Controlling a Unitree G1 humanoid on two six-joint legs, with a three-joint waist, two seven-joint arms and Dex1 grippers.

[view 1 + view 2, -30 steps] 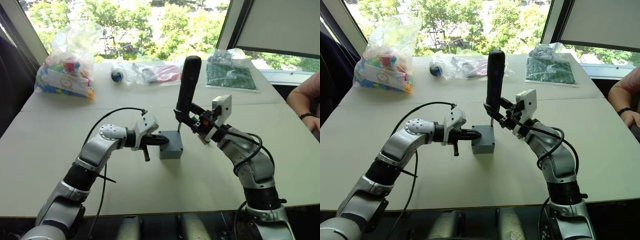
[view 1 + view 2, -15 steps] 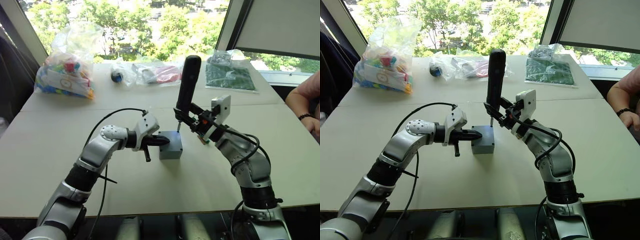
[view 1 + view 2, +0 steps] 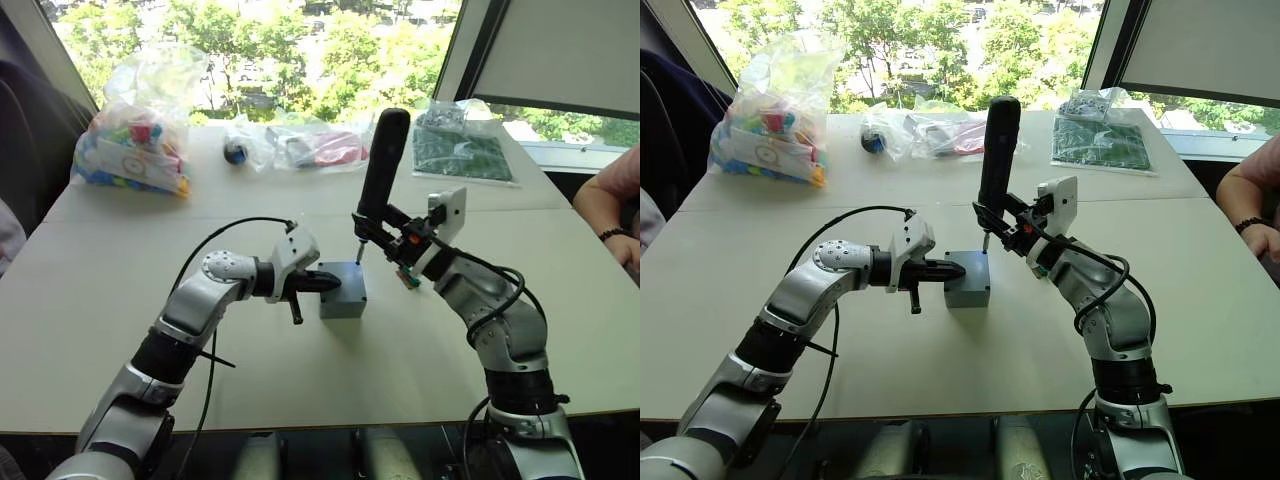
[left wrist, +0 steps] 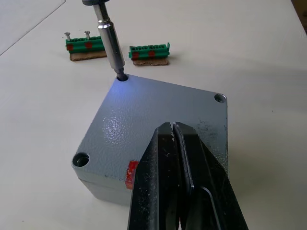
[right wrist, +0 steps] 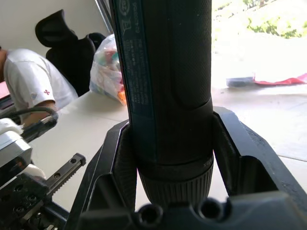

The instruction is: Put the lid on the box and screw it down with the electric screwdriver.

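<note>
- Left gripper: one, its two black fingers pressed together with nothing between them, tips resting over the middle of the lid, seemingly steadying it.
- Lid: one, grey, already sitting on the box, which is standing near the middle of the table. The red mark is showing at the near edge under the gripper.
- Corner holes: three are showing in the left wrist view. Two look empty; the bit is sitting in the third. The fourth corner is hidden behind the fingers.
- Screwdriver: one, dark, standing nearly upright and leaning slightly, its metal bit entering the far corner hole.
- Right gripper: one, its fingers clamping the lower barrel of the screwdriver.
- Progress, as a judgement: lid placement is done; screwing is under way at one corner, and at least two corners are waiting.
- Green terminal strips: two, lying on the table beyond the box, one carrying two upright screws.
- Far edge of the table: several clear bags, one holding colourful pieces, and one green board.
</note>
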